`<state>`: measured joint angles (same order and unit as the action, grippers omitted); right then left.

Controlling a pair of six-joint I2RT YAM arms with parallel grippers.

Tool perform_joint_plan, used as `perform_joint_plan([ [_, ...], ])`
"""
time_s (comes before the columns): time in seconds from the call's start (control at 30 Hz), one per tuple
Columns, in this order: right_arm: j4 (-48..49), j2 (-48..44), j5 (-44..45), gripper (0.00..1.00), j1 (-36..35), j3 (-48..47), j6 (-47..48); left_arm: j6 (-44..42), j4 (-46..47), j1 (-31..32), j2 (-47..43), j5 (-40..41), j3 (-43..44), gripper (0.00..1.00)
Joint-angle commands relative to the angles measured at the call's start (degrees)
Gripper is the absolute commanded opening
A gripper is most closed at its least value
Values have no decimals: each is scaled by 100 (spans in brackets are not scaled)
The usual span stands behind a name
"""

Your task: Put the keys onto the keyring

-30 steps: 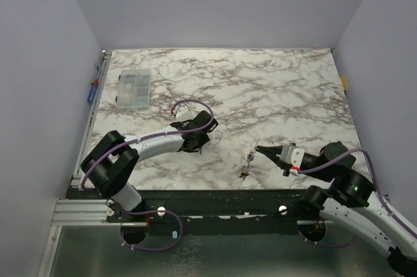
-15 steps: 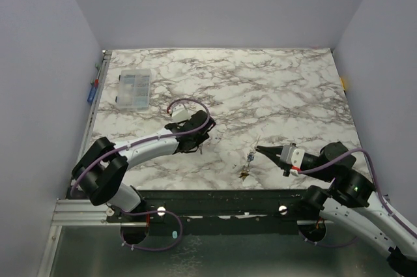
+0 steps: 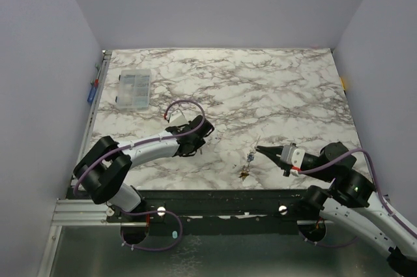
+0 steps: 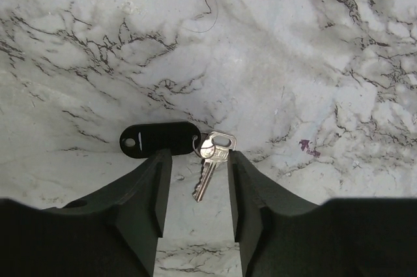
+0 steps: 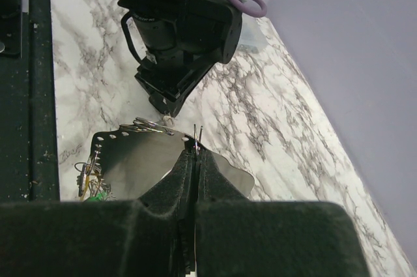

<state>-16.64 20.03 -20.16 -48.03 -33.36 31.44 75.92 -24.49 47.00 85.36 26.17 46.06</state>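
I see my left hand (image 4: 197,156) eased back, my right hand (image 5: 195,150) unmoved.
The left hand is open, slightly nearer its base than a second ago, with a silver key (image 4: 210,161) and black tag (image 4: 159,139) at its fingertips. The right hand stays pinched shut on the thin keyring (image 5: 197,132), the other keys (image 3: 245,173) hanging from its tip.

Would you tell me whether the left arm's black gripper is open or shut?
Open: the fingers of the left gripper stand apart, a small silver key lying on the marble table between them.
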Motion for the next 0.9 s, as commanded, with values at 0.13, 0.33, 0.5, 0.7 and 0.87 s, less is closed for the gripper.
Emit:
perform_joint_plan([
  [0.13,-13,-141,-46,1,-22,-38,-116,-18,405,26,132,-25,-131,40],
  [0.33,-32,-159,-22,1,-22,-47,-104,-60,410,25,268,-17,-119,39],
  [0.5,-43,-166,-22,1,-22,-39,-107,-25,446,23,315,-52,-157,37],
  [0.7,-49,-169,-7,1,-22,-30,-103,-104,549,28,341,1,-164,31],
  [0.87,-75,-190,-1,1,-22,-25,-103,-194,573,20,405,24,-108,23],
])
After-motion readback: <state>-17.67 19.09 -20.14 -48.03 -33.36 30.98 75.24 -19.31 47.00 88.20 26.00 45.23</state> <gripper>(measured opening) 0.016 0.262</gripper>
